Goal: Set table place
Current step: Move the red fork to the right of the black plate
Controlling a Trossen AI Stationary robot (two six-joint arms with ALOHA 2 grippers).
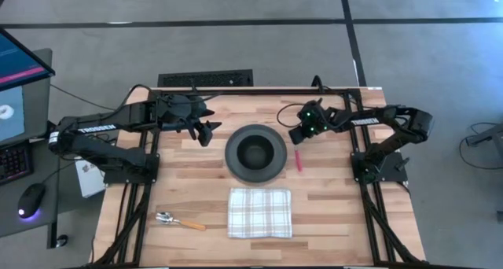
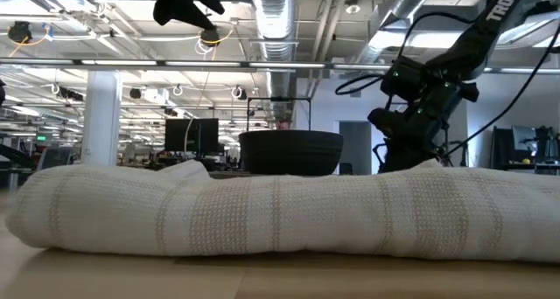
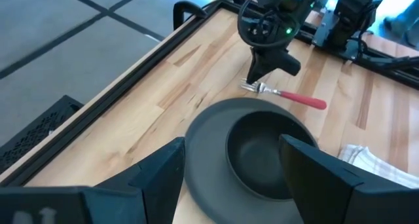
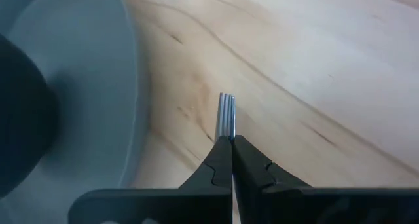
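Observation:
A dark grey round plate (image 1: 233, 160) lies mid-table with a black bowl (image 1: 255, 150) on it; both show in the left wrist view, plate (image 3: 203, 145) and bowl (image 3: 262, 152). A pink-handled fork (image 1: 299, 160) lies just right of the plate. My right gripper (image 1: 297, 137) is shut on the fork's metal end. My left gripper (image 1: 208, 132) is open and empty, raised over the table left of the plate. A white-grey checked napkin (image 1: 259, 212) lies folded near the front edge. An orange-handled spoon (image 1: 179, 220) lies to its left. My right gripper pinches the fork between its two fingers (image 4: 221, 160) just behind the tines (image 4: 226, 114), which stick out past the fingertips. The fingers slant down from above and from the far side. The pink handle (image 3: 302, 99) stretches away along the table toward its near side.
The napkin (image 2: 280, 216) fills the front of the low view, with the bowl (image 2: 291, 150) behind it. Bare wood (image 1: 338, 214) lies right of the napkin and at the far left (image 1: 181, 167). A black rail (image 1: 236, 91) edges the table's far side.

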